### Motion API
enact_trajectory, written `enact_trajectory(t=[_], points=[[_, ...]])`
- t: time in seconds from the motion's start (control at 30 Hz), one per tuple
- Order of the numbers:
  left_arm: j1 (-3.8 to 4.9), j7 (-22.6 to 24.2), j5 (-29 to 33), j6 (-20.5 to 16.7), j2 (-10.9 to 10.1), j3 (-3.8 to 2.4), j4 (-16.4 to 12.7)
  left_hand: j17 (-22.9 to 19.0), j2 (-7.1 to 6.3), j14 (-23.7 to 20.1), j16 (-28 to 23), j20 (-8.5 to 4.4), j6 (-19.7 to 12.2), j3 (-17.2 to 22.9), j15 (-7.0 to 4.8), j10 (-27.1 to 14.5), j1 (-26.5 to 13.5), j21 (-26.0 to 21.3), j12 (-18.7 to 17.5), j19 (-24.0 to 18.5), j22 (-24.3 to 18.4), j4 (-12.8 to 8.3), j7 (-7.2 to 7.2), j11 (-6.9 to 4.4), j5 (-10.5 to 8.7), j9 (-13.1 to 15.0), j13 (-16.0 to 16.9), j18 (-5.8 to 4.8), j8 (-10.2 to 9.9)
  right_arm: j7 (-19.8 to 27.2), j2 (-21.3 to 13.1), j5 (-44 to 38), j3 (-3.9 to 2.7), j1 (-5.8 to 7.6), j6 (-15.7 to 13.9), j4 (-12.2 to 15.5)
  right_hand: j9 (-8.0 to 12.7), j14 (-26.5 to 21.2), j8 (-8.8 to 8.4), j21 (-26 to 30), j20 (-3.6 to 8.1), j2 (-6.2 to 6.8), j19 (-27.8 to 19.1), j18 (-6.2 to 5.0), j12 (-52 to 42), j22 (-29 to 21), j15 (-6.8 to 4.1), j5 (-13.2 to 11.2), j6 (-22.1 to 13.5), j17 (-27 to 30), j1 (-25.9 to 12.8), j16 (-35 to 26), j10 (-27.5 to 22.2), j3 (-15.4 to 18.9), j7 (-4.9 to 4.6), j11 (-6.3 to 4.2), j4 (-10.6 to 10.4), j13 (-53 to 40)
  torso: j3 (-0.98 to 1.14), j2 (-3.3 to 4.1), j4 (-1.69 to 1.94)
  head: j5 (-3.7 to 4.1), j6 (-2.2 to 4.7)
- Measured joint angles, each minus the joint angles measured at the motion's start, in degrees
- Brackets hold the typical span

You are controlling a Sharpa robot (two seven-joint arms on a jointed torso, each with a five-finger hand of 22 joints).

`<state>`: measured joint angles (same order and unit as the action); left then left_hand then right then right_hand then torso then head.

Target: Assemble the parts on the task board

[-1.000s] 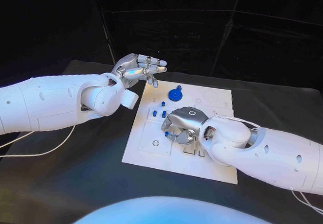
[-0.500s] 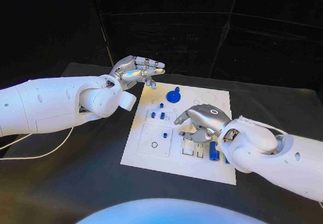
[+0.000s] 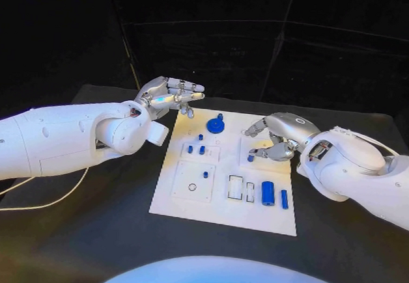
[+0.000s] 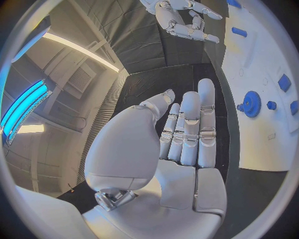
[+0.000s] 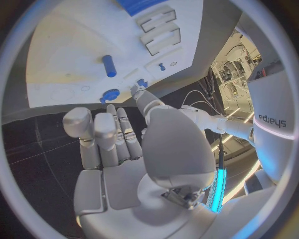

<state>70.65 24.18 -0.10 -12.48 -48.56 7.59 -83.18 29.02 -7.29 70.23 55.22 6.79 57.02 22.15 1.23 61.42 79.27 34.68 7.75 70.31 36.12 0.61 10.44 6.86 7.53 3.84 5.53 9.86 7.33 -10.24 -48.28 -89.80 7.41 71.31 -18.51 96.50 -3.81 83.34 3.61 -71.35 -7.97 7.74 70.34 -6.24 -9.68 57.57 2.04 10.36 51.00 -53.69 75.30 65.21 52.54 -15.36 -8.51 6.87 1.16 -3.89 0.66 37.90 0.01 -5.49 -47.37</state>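
The white task board (image 3: pixel 214 207) lies in the middle of the table. A blue gear (image 3: pixel 215 124) sits near its far edge, with small blue pegs (image 3: pixel 197 149) just in front of it. A blue cylinder (image 3: pixel 268 193) and a thin blue bar (image 3: pixel 285 198) lie toward the near right. My right hand (image 3: pixel 278 137) hovers over the far right of the board, fingers apart, holding nothing; a blue peg (image 3: pixel 251 158) stands just below its fingertips and shows in the right wrist view (image 5: pixel 109 65). My left hand (image 3: pixel 170 95) hangs beside the board's far left corner, empty, with its fingers (image 4: pixel 190 124) stretched out.
Rectangular slots (image 3: pixel 235 187) and a small ring (image 3: pixel 192 187) mark the near half of the board. Another small blue peg (image 3: pixel 205 175) stands mid-board. Black table (image 3: pixel 85 237) surrounds the board, with a white cable (image 3: pixel 31 201) trailing at the left.
My right hand has risen from the middle of the board and drawn back to the far right, uncovering the blue cylinder and bar. The left hand has hardly moved.
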Motion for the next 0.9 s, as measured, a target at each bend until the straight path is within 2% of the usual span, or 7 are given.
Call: enact_trajectory(t=[0.1,0.27,0.43,0.67,0.77,0.9], points=[[0.00,0.01,0.00,0.06,0.06,0.08,-0.02,0.00,0.00,0.00,0.00,0.00,0.00,0.00,0.00,0.00,0.00,0.00,0.00,0.00,0.00,0.00,0.00,0.00,0.00,0.00,0.00,0.00,0.00,-0.57,0.19,-0.31,-0.07,0.07,2.09,-1.11,0.00,0.00,0.00,0.36,0.00,0.16,0.00,0.00,-0.67,-0.36,0.00,0.00,-0.16,0.54,0.20,-0.21,-0.48,2.25,0.17,0.08,-0.47,0.00,-0.01,0.07,0.04,0.12,0.17],[0.00,0.02,0.00,0.17,0.24,0.10,-0.06,0.00,0.00,0.00,0.00,0.00,0.00,0.00,0.00,0.00,0.00,0.00,0.00,0.00,0.00,0.00,0.00,0.00,0.00,0.00,0.00,-0.02,0.00,-1.28,1.33,-2.20,-0.07,0.13,4.87,-2.76,-0.12,0.00,0.00,0.62,0.01,-0.60,0.01,0.00,-1.90,-0.49,0.00,0.00,0.57,1.10,2.01,-0.55,-0.67,4.36,0.90,-0.11,-0.53,-0.01,-0.01,0.10,0.05,0.13,0.30],[0.00,0.02,0.00,0.18,0.30,0.13,-0.02,0.00,0.00,0.00,0.00,0.00,0.00,0.00,0.00,0.00,0.00,0.00,0.00,0.00,0.01,0.00,0.00,0.00,0.00,0.00,0.01,-0.03,0.00,-1.68,2.58,-4.41,-0.07,0.14,7.13,-4.01,-0.12,-0.22,0.00,0.62,0.20,-0.79,0.20,0.00,-2.46,-0.46,-0.22,0.00,0.77,1.25,2.47,-0.78,-0.67,4.90,1.10,-0.11,-0.42,-0.01,-0.01,0.13,0.08,0.14,0.31],[0.00,0.01,0.00,0.18,0.34,0.14,0.00,0.01,0.00,0.00,0.00,0.00,0.00,0.00,0.00,0.00,0.00,0.00,0.30,0.00,-0.04,0.00,0.00,0.00,0.00,0.00,0.01,-0.05,0.00,-1.78,3.65,-6.06,0.00,0.11,9.22,-5.09,-0.11,0.12,0.00,0.62,0.80,-2.38,0.85,0.00,-3.61,0.23,-0.55,0.00,1.18,0.96,4.07,-0.78,0.53,5.05,1.51,-0.58,-0.27,-0.01,0.01,0.17,0.09,0.05,0.26],[0.00,0.01,0.00,0.18,0.42,0.14,0.00,0.01,0.00,0.00,0.00,0.00,0.00,0.00,0.00,0.00,0.00,0.00,0.30,0.00,-0.04,0.00,0.00,0.00,0.00,0.00,0.01,-0.06,0.00,-1.77,4.06,-6.50,0.01,0.11,9.92,-5.45,-0.17,0.60,0.00,-0.55,0.85,-3.18,2.15,0.00,-4.55,1.80,-1.04,-0.30,2.03,-0.71,4.87,0.55,2.79,5.05,1.28,-0.98,-0.27,-0.01,0.03,0.17,0.09,0.02,0.19],[0.00,0.01,0.00,0.18,0.53,0.14,0.01,0.01,0.00,0.00,0.00,0.00,0.00,0.00,0.00,0.00,0.00,0.00,0.30,0.00,-0.04,0.00,0.00,0.00,0.00,0.00,0.01,-0.07,0.00,-1.72,4.64,-6.87,0.05,0.08,10.89,-5.90,-0.17,0.64,0.00,-2.54,1.53,-3.74,3.82,0.01,-4.78,4.70,-1.51,-1.16,3.17,-3.28,4.88,2.75,6.79,3.66,0.75,-1.75,-0.69,0.15,0.04,0.17,0.09,-0.02,0.09]])
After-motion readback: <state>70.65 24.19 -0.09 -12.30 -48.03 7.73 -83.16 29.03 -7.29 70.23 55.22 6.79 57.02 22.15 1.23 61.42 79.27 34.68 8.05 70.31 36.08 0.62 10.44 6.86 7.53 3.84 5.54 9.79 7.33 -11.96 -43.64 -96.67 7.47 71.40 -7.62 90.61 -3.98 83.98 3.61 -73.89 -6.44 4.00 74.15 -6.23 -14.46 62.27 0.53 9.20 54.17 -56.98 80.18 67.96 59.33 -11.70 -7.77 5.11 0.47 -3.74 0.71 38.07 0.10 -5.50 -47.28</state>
